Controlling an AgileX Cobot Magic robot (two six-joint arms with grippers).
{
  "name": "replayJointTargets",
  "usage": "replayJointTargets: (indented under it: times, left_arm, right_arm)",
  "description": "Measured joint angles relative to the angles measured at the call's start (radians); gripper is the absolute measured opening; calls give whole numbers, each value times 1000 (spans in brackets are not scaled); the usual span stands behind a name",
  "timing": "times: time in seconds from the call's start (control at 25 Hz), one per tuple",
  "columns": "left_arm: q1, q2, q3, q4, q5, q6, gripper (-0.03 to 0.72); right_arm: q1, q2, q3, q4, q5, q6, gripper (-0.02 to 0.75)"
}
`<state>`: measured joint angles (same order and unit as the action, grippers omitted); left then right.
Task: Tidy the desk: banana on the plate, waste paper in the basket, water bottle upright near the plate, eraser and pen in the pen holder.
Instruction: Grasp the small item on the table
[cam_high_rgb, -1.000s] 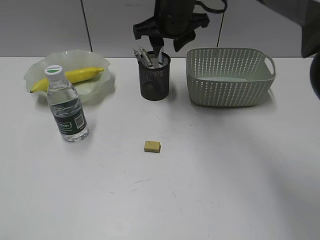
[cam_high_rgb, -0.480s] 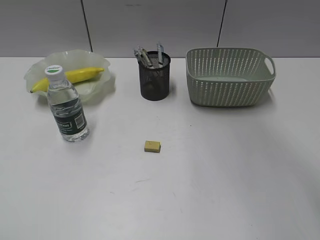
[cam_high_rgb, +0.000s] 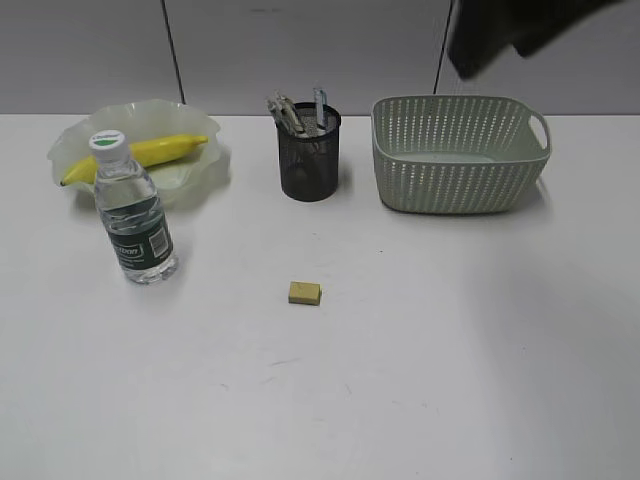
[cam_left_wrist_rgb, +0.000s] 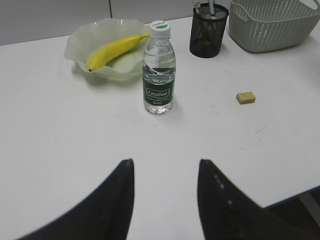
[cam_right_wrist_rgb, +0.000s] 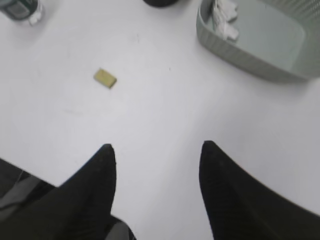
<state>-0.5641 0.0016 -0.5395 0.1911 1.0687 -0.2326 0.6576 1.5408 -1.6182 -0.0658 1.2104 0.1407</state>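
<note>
The banana lies on the plate, the water bottle stands upright just in front of that plate, pens stick out of the pen holder, and the right wrist view shows the waste paper inside the basket, so by my reading only 1 item is left: the eraser, lying flat on the bare bench. The left end effector is open and empty, with the bottle straight ahead of its fingertips and the eraser ahead and off to its right. The right end effector is also open and empty, well above the bench, with the eraser ahead and to its left and the basket ahead and to its right. The main risk is the pick itself: the eraser is small and low, so fingers that come down slightly off centre could push it sideways or pinch 1 corner and flick it away, and a descent that stops short would close on nothing. If the left arm goes for it, its path passes near the bottle, which could be tipped. At the drop, the pens already crowd the holder's mouth, so the eraser might catch on them or bounce off the rim onto the bench
</note>
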Motion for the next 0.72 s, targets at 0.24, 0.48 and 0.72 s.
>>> replayJointTargets:
  times: [0.24,0.48,0.72]
  left_arm:
    - [0,2,0,0,0,0,313]
    - [0,2,0,0,0,0,313]
    - [-1,2,0,0,-1,0,313]
  right_arm:
    - [0,-311,401,0,1,0,430]
    - [0,-638,733,0,-11,0,427]
    - [0,-994,1010,-14,-88,0,426]
